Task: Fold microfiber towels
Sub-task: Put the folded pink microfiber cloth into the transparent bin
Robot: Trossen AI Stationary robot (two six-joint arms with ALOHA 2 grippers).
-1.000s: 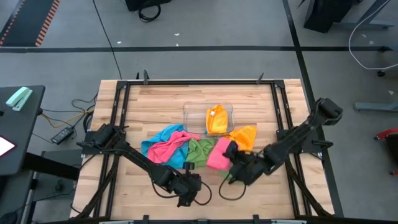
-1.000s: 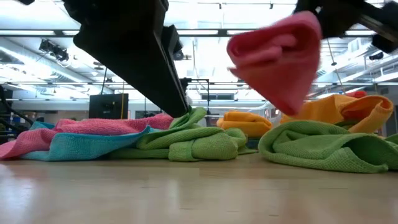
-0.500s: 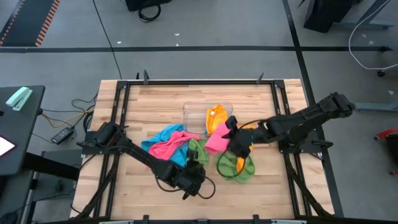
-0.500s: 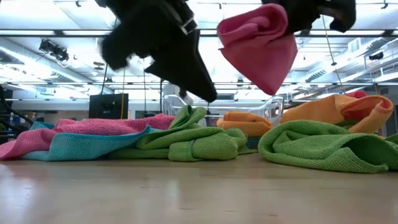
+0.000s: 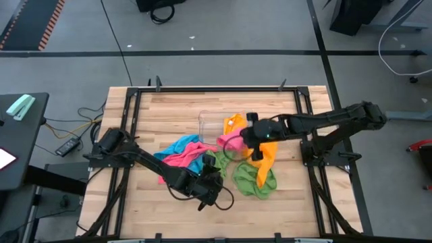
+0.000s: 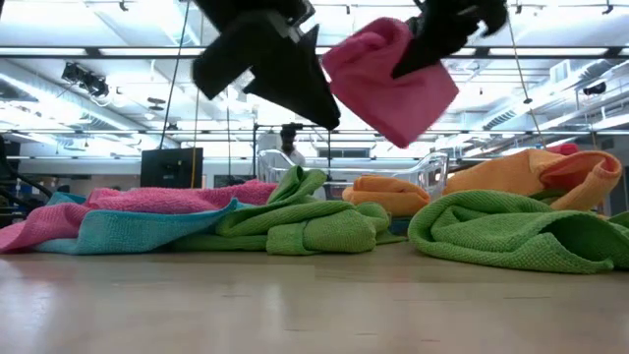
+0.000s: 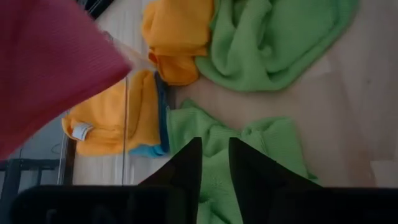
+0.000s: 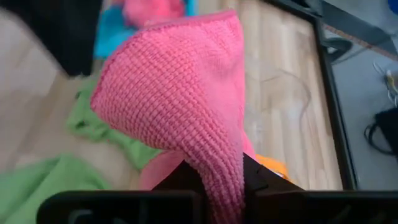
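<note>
Currently: pink towel airborne, pinched in the right gripper.
It hangs from that gripper's closed fingers above the clear tray, which holds an orange towel. Beneath and beside it lie a green towel and another orange towel. Left gripper hovers empty near a second green towel, fingers parted by a narrow gap. Pink and blue towels lie further left.

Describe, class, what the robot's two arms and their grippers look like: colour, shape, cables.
Both arms are black, slim and jointed, mounted on black frames at the table's sides. The left gripper and right gripper each end in two flat, dark, tapering fingers. A thin black cable loops beside the left gripper. No markings are legible.
</note>
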